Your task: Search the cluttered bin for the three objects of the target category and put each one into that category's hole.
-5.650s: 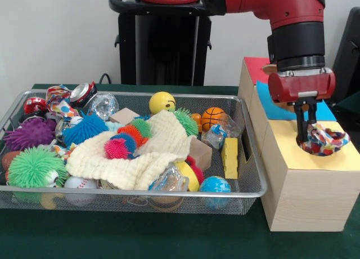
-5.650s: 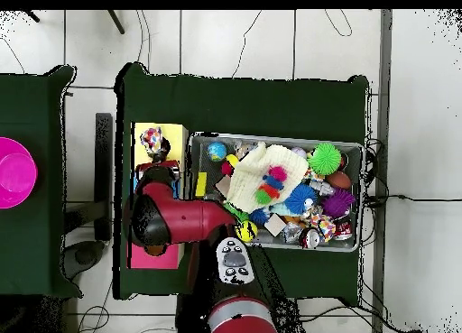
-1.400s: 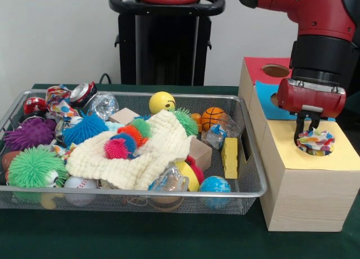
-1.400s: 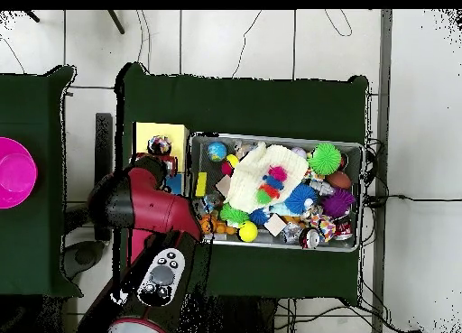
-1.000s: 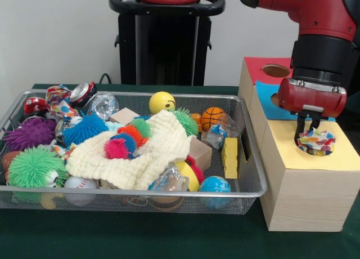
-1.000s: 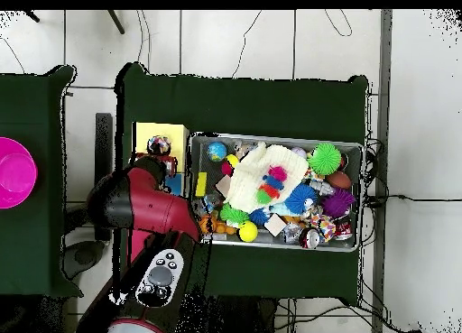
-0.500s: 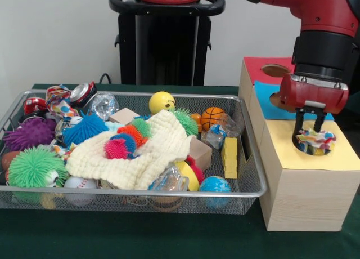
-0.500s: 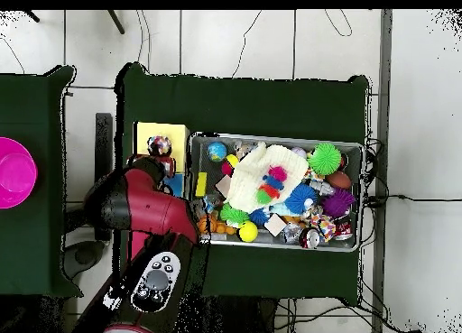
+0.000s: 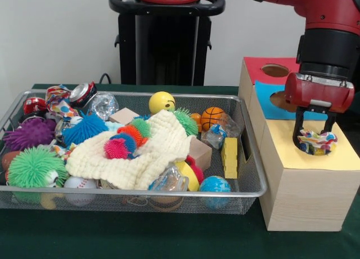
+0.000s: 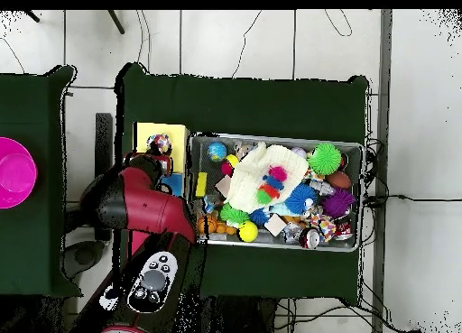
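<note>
- The gripper (image 9: 314, 141) hangs over the yellow-topped box (image 9: 281, 152), its black fingers (image 9: 297, 130) spread to either side of a spotted cloth piece (image 9: 316, 142).
- That cloth piece, white with red, blue, yellow and green spots, sits bunched in the hole of the yellow top and covers it; the fingers flank it closely, but whether they press on it cannot be told.
- In the overhead view the same cloth piece (image 10: 160, 144) shows on the yellow top (image 10: 149, 134), just above the red arm (image 10: 140, 203).
- Behind the yellow-topped box stand the blue-topped box (image 9: 266, 91) and the red-topped box (image 9: 256, 67), the latter with its round hole (image 9: 276, 70) open to view.
- The bin (image 9: 247, 157) of silver wire mesh sits on the green counter (image 9: 169, 236), just beside the boxes.
- A large cream waffle-weave cloth (image 9: 140, 155) lies across the middle of the bin's heap, with a pink spiky ball (image 9: 116, 148) resting on it.
- Around it lie a green spiky ball (image 9: 34, 168), a purple spiky ball (image 9: 29, 133), a blue spiky ball (image 9: 84, 129), a yellow ball (image 9: 162, 102), a small basketball (image 9: 212, 117), a globe ball (image 9: 215, 187) and a yellow block (image 9: 229, 157) standing by the bin's wall.
- At the bin's far corner another spotted cloth (image 9: 59, 98) lies beside a red can (image 9: 83, 93).
</note>
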`<act>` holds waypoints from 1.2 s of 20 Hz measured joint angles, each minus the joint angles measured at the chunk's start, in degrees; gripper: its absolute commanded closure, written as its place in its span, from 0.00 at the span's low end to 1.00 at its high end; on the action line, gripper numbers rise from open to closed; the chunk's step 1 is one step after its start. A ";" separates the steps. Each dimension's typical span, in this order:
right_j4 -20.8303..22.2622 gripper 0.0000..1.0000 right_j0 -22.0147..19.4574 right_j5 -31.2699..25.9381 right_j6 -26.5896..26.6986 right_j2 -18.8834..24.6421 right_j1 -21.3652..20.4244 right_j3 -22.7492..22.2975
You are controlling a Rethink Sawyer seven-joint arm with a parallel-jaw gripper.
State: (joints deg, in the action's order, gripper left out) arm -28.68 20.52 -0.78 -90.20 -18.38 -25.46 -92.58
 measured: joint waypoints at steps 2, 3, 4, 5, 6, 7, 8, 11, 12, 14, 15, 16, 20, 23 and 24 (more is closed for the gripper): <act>0.00 0.00 0.00 0.00 0.00 0.00 0.00 0.00; 0.00 0.00 0.00 0.00 0.00 0.00 -0.01 0.00; -0.01 0.00 0.00 -0.02 0.00 0.00 0.00 0.01; -0.01 0.00 0.00 -0.05 0.00 -0.01 0.00 0.03; -0.01 0.00 -0.01 -0.15 0.00 -0.02 -0.01 0.04; -0.01 0.00 -0.01 -0.34 0.00 -0.06 0.00 0.11; -0.01 0.00 -0.01 -0.48 0.00 -0.08 0.01 0.17; -0.01 0.00 -0.01 -1.48 0.01 -0.28 0.01 0.51; 0.02 1.00 -0.01 -3.01 0.01 -0.69 -0.04 0.65; 0.03 1.00 -0.02 -3.66 0.01 -0.98 -0.04 0.65; 0.04 1.00 -0.02 -3.98 0.01 -1.12 -0.04 0.65; 0.00 1.00 -0.01 -4.43 0.01 -1.36 -0.05 0.68; 0.02 1.00 -0.01 -5.59 0.01 -1.86 -0.54 0.85; 0.05 1.00 -0.02 -5.83 0.01 -2.15 -0.83 0.84; 0.05 1.00 -0.02 -5.84 0.01 -2.20 -0.84 0.84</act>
State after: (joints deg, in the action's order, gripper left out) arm -28.63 20.50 -6.62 -90.18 -20.58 -26.30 -91.74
